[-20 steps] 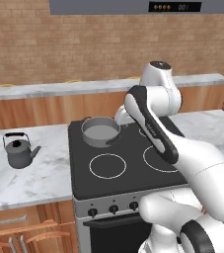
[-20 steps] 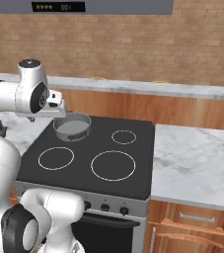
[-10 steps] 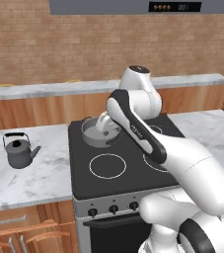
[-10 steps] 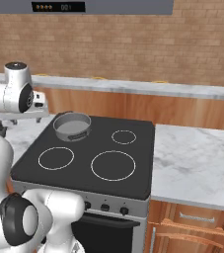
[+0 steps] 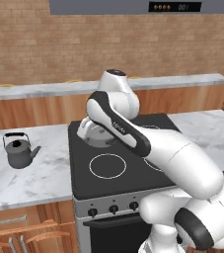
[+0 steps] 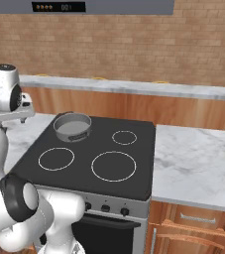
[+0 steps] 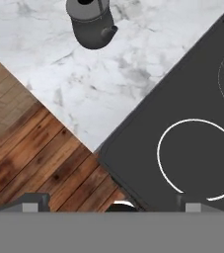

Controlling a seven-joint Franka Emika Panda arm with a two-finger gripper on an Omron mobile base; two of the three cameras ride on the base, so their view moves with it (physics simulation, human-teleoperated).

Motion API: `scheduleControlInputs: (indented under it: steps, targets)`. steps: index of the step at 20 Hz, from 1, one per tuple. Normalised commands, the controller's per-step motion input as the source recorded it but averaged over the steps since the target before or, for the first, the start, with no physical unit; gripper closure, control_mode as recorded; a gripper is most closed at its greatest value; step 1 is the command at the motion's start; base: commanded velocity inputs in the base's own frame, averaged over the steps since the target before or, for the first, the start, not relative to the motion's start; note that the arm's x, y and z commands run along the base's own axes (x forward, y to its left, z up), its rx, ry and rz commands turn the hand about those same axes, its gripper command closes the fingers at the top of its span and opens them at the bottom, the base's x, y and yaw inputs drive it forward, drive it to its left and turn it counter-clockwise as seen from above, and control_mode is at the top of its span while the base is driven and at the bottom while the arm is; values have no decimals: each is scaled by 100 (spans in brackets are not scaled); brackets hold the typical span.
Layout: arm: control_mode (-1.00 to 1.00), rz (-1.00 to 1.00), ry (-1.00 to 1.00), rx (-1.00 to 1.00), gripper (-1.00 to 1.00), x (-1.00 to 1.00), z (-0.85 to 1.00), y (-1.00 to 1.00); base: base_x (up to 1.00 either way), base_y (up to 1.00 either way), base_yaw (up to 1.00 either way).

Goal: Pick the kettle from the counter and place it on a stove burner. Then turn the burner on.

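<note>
Pincer (image 7: pixel 111 206) hangs open and empty above the counter (image 7: pixel 84 74), kettle (image 7: pixel 90 22) well ahead.

The kettle (image 5: pixel 19 153) looks like dark-grey metal with a dull, satin sheen, and its arched handle and lid knob are matt black. The counter (image 5: pixel 29 173) is smooth white marble with grey veins, over warm wooden drawer fronts (image 5: pixel 15 228) carrying silvery bar handles. The cooktop (image 6: pixel 89 158) is black, glass-like and flat, with the stove burner (image 5: pixel 107 165) marked as a thin white ring. The pot (image 6: pixel 72 126) is plain grey metal. The back wall (image 6: pixel 134 44) is rough-looking brown brick, and the floor (image 7: pixel 29 163) is grained wooden planks.
</note>
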Motion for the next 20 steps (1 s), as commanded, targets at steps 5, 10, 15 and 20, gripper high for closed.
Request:
scheduleControlInputs:
  steps: [5,10,15,20]
  targets:
    - [-100,10,0,0,-100,22,-4,50,0,0,0]
    - [-100,2,0,0,-100,24,-6,36,0,0,0]
    - [-100,0,0,0,-100,32,-10,32,0,0,0]
    - [-100,0,0,0,-100,43,-13,40,0,0,0]
